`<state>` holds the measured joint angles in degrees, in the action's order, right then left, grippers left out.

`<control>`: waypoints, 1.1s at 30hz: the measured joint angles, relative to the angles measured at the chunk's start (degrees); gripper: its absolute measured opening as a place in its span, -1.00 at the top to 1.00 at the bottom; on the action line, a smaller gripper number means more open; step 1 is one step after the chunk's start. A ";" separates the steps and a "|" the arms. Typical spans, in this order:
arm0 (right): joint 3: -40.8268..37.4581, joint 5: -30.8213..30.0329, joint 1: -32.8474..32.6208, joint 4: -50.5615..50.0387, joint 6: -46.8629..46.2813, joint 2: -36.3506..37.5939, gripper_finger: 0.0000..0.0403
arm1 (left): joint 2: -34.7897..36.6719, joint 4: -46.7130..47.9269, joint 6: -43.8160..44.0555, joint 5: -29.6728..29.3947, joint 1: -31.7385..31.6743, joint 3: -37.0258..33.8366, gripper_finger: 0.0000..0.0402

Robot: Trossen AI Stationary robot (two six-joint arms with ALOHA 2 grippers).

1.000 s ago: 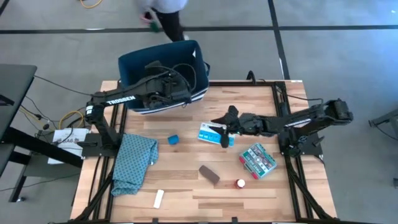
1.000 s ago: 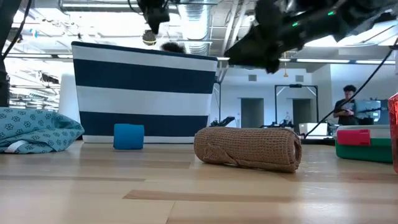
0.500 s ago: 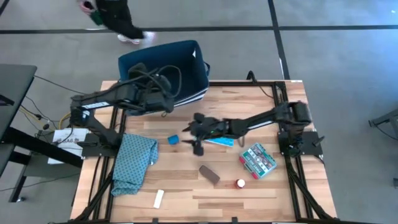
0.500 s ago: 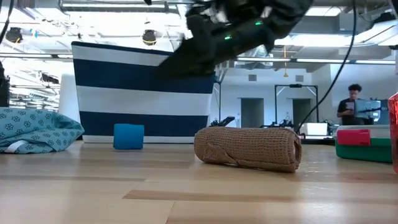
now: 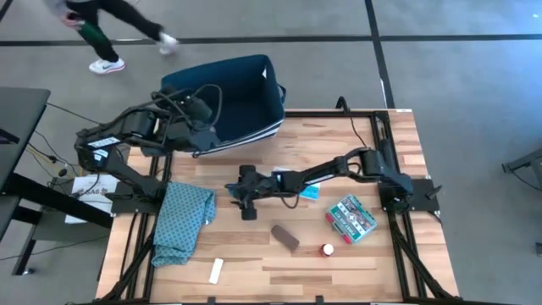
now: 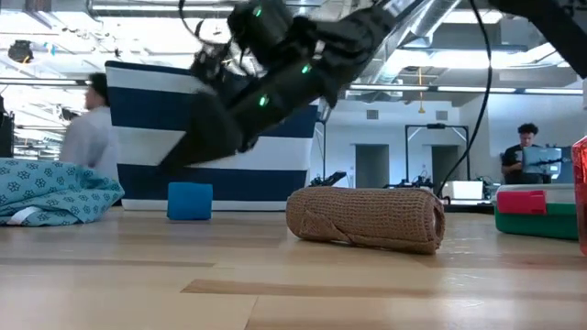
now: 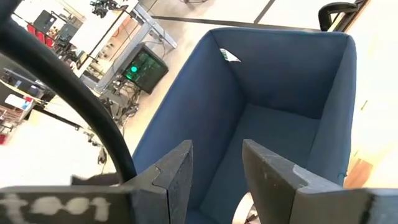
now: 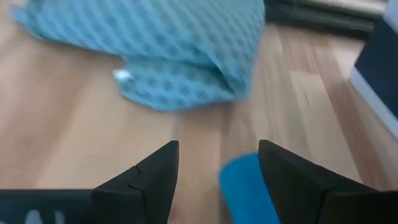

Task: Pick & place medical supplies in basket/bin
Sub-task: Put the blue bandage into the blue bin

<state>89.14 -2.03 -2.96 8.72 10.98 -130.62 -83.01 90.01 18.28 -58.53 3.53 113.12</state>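
Note:
My right gripper [image 5: 243, 196] [image 8: 217, 177] is open, reaching across the table. It hovers just above the small blue square [image 6: 190, 200] [image 8: 249, 185], which stands on the wood between the fingers' lines. My left gripper [image 7: 214, 177] [image 5: 206, 131] is open over the near left part of the navy bin [image 5: 233, 93]. The light blue pill organiser [image 5: 306, 192] lies partly under my right arm. The teal-red-white box [image 5: 351, 218], brown block [image 5: 285, 238] [image 6: 365, 218], white-capped red bottle [image 5: 327, 250] and white stick [image 5: 216, 270] are on the table.
The teal patterned cloth [image 5: 180, 222] lies bunched at the table's left edge, close to the blue square. The bin stands at the far left corner, overhanging the table's far edge. A person [image 5: 102, 25] walks on the floor beyond the table. Bare wood shows along the near edge.
My right gripper has swept from beside the pill organiser toward the table's left and come down, now over the blue square. My left gripper has drawn back from the bin's middle toward its left side. The items on the table have stayed put. A person has crossed behind the table.

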 joint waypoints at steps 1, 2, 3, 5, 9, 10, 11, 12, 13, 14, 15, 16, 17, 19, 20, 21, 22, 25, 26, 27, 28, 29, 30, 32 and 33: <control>0.95 -0.46 0.37 -0.16 0.00 -1.15 -0.04 | 0.04 0.00 0.00 0.45 0.00 0.00 0.33; 1.57 -1.20 0.77 -0.91 0.00 -1.97 -0.04 | 0.06 0.01 0.02 0.81 0.00 0.00 0.33; 2.06 -1.77 1.11 -1.54 0.16 -2.39 -0.03 | 0.06 0.01 0.02 0.87 0.00 0.00 0.33; 3.15 -2.66 1.69 -2.61 0.00 -3.27 -0.01 | 0.06 0.01 0.02 1.31 0.00 0.00 0.33; 3.08 -2.97 3.01 -4.67 -1.96 -3.87 0.04 | -0.17 -0.01 0.00 2.25 0.00 0.00 0.33; 3.13 -2.93 3.30 -4.52 -1.97 -4.13 0.06 | -0.22 -0.01 0.00 2.32 0.00 -0.01 0.33; 3.13 -2.90 3.60 -4.94 -1.99 -4.02 0.09 | -0.23 -0.01 0.00 2.34 0.00 -0.02 0.33; 3.15 -2.92 3.79 -5.34 -1.99 -3.92 0.12 | -0.20 0.00 0.00 2.33 0.00 -0.02 0.33; 3.13 -2.92 3.85 -5.28 -1.98 -3.94 0.15 | -0.19 0.00 0.00 2.34 0.00 -0.02 0.33; 3.13 -2.82 3.93 -5.47 -2.01 -3.94 0.18 | -0.19 0.01 0.00 2.39 0.00 -0.02 0.33; 3.13 -2.79 4.06 -5.55 -2.01 -3.94 0.22 | -0.19 -0.01 0.00 2.47 0.00 -0.02 0.33; 3.13 -2.70 4.09 -5.65 -2.02 -3.94 0.26 | -0.21 -0.01 0.03 2.64 0.00 -0.02 0.33; 3.12 -2.62 4.11 -5.79 -2.06 -3.94 0.31 | -0.19 0.01 0.23 2.83 0.00 -0.02 0.33; 3.10 -2.53 4.11 -5.99 -2.05 -3.71 0.40 | -0.19 0.01 0.83 3.47 0.00 -0.02 0.33; 3.02 -2.35 3.92 -6.61 -2.06 -3.31 0.44 | -0.19 0.00 1.02 3.93 -0.02 -0.02 0.33; 3.00 -2.39 3.60 -7.33 -2.24 -3.09 0.48 | -0.19 0.01 1.11 4.39 0.00 -0.02 0.33; 2.98 -2.57 3.26 -7.33 -2.38 -3.08 0.51 | -0.19 0.01 1.15 4.63 0.01 -0.02 0.33; 2.79 -2.91 2.05 -11.15 -2.28 -1.29 0.57 | -0.20 0.01 1.93 5.82 0.59 -0.02 0.33; 2.72 -2.62 1.51 -12.91 -2.10 -0.47 0.59 | -0.19 0.01 1.97 5.83 0.83 -0.02 0.33; 2.62 -2.41 0.94 -14.88 -2.08 0.63 0.59 | -0.19 -0.01 1.97 5.79 1.08 -0.02 0.33; 2.42 -2.16 0.33 -17.53 -2.08 2.10 0.60 | -0.19 0.01 1.95 5.75 1.37 -0.02 0.33; 2.39 -1.95 -0.27 -19.00 -2.04 3.67 0.60 | -0.19 0.01 1.95 5.74 1.61 -0.02 0.33; 2.48 -1.89 -0.80 -20.11 -2.03 5.71 0.61 | -0.18 0.00 1.95 5.68 1.76 -0.02 0.33; 2.68 -1.93 -1.88 -23.93 -1.98 10.55 0.61 | -0.08 0.00 1.96 5.63 1.79 -0.02 0.33; 2.76 -2.12 -2.42 -25.45 -1.91 12.98 0.61 | 0.00 0.00 1.98 5.68 1.85 -0.02 0.33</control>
<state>91.90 -4.15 -5.38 -16.74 9.07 -117.65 -83.01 90.01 20.26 -52.85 5.38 113.10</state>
